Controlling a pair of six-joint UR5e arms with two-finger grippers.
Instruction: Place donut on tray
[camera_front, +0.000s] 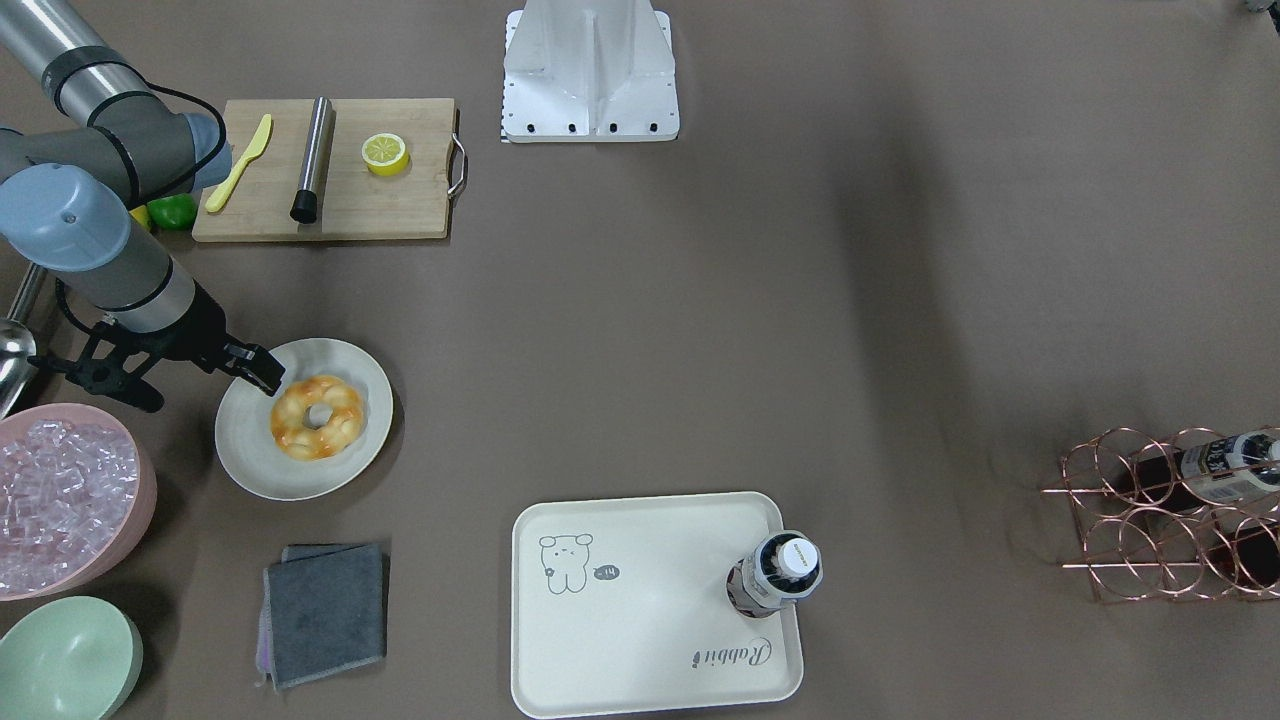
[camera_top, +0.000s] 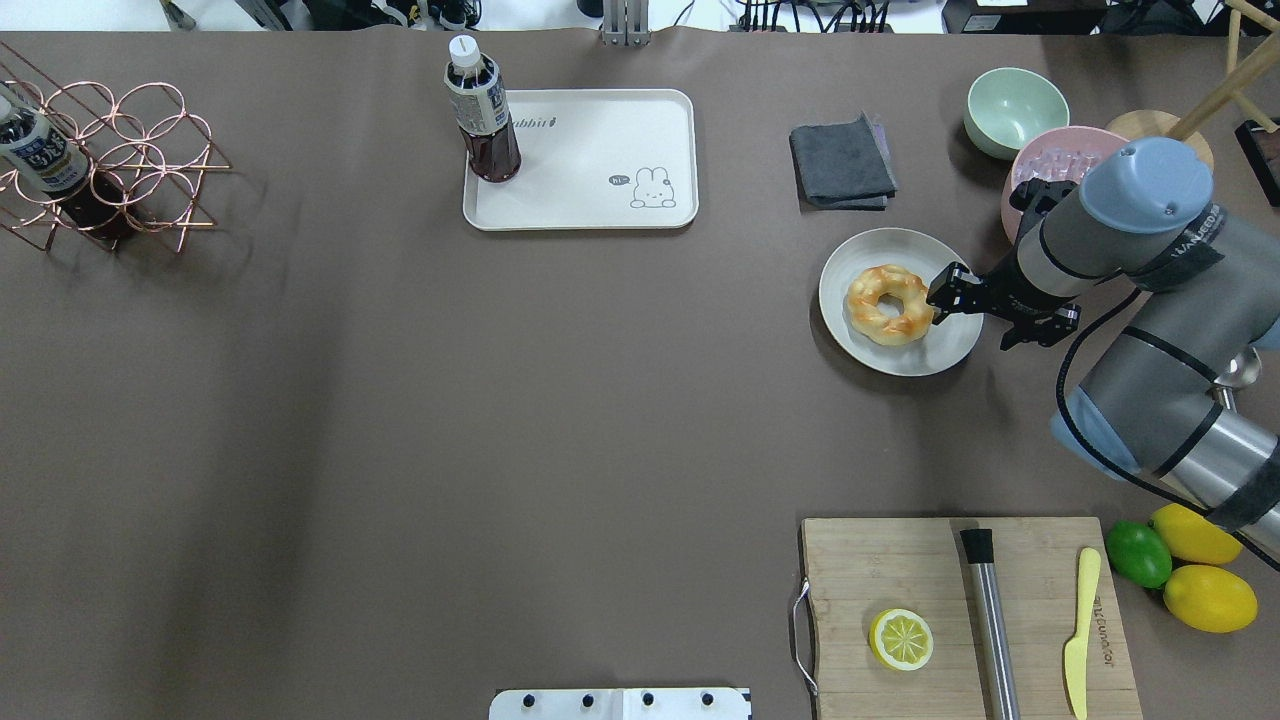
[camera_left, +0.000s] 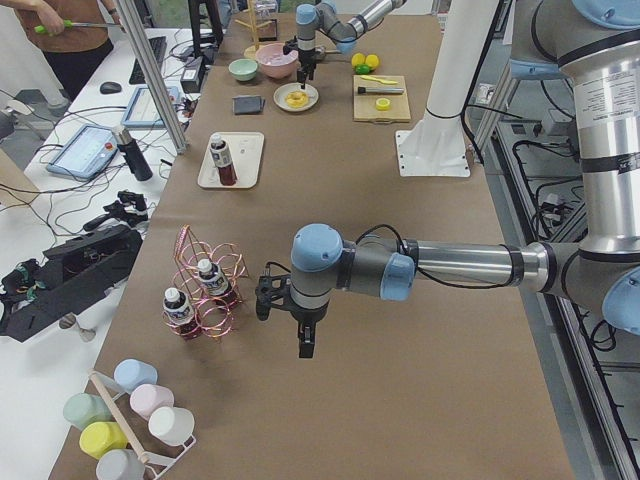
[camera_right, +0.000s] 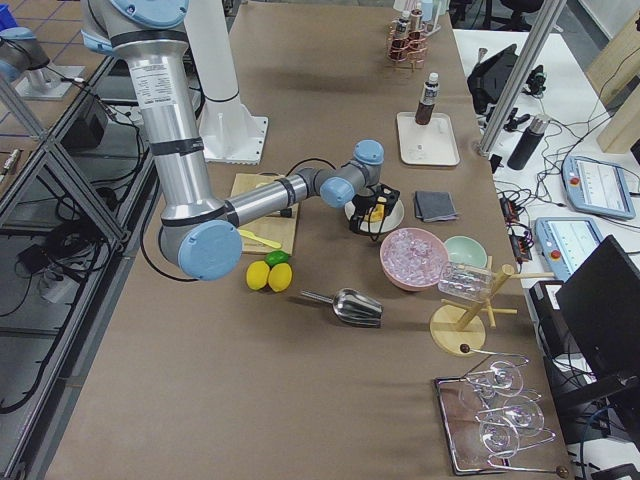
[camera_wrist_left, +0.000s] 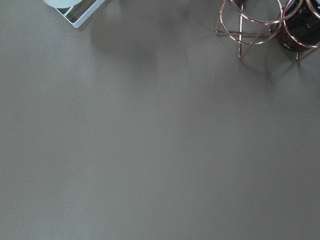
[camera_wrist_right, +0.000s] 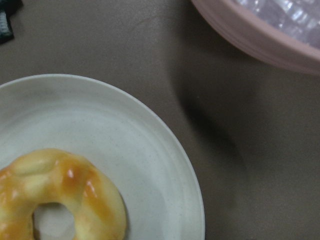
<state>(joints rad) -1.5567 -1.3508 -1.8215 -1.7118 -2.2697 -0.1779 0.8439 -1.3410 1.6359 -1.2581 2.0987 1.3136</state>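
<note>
The donut (camera_front: 300, 435), a glossy golden braided ring, lies on a round off-white plate (camera_front: 250, 455); it also shows in the overhead view (camera_top: 868, 290) and the right wrist view (camera_wrist_right: 75, 180). My right gripper (camera_front: 262, 372) hangs low over the plate's rim right beside the donut, jaws apart and empty (camera_top: 942, 293). The cream tray (camera_front: 640, 620) with the rabbit drawing lies apart across the table (camera_top: 590, 170). My left gripper (camera_left: 305, 345) hangs over bare table near the wire rack; I cannot tell if it is open or shut.
A bottle (camera_front: 785, 570) stands on the tray's corner. A pink bowl of ice (camera_front: 60, 500), a green bowl (camera_front: 65, 660) and a grey cloth (camera_front: 325, 610) lie near the plate. A cutting board (camera_front: 400, 200) holds a lemon half. A copper wire rack (camera_front: 1170, 510) stands far off.
</note>
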